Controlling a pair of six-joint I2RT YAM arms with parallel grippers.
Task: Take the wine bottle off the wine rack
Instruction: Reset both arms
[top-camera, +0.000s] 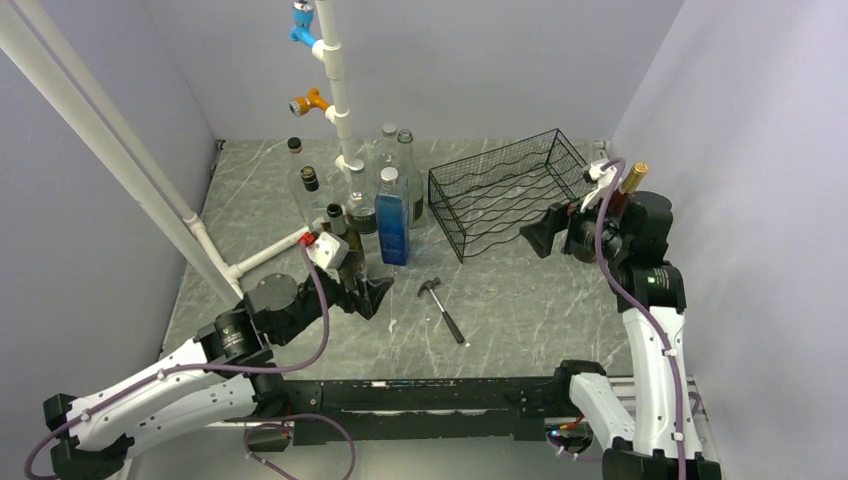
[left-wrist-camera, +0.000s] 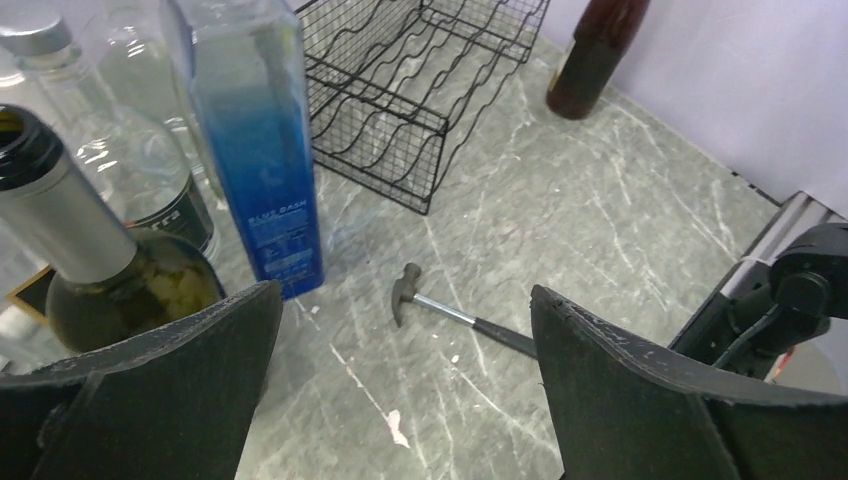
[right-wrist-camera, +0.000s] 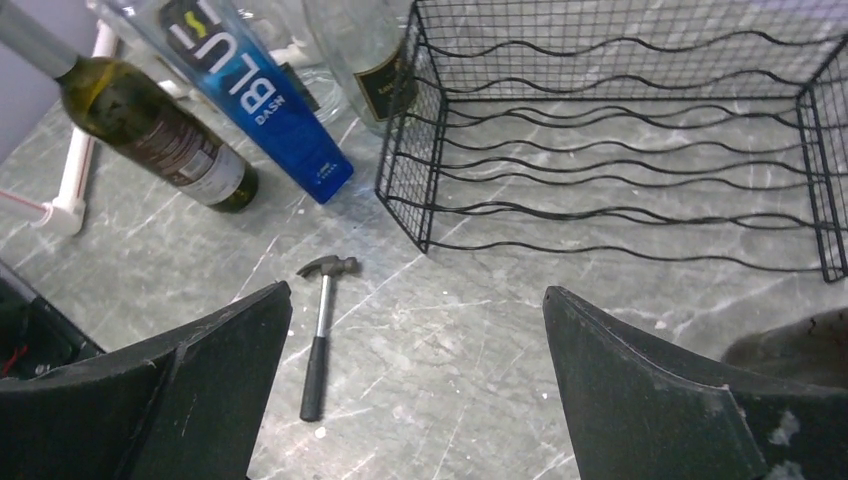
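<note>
- Grey veined table (top-camera: 520, 310), pale walls (top-camera: 500, 60).
- Black wire-mesh wine rack (top-camera: 505, 195), wavy tiers, table's 1 o'clock.
- Dark wine bottle (top-camera: 632, 180) upright at rack's 3 o'clock.
- Left gripper (left-wrist-camera: 405, 292), right gripper (right-wrist-camera: 420, 292): jaws wide apart, empty.

We are seeing the gold-capped neck and lower body of the wine bottle (top-camera: 632, 180); the right arm (top-camera: 650, 235) is hiding part of it. The picture edges are cutting off the blue bottle (left-wrist-camera: 262, 150) at its top and the wine rack (right-wrist-camera: 410, 140) at its right end.
</note>
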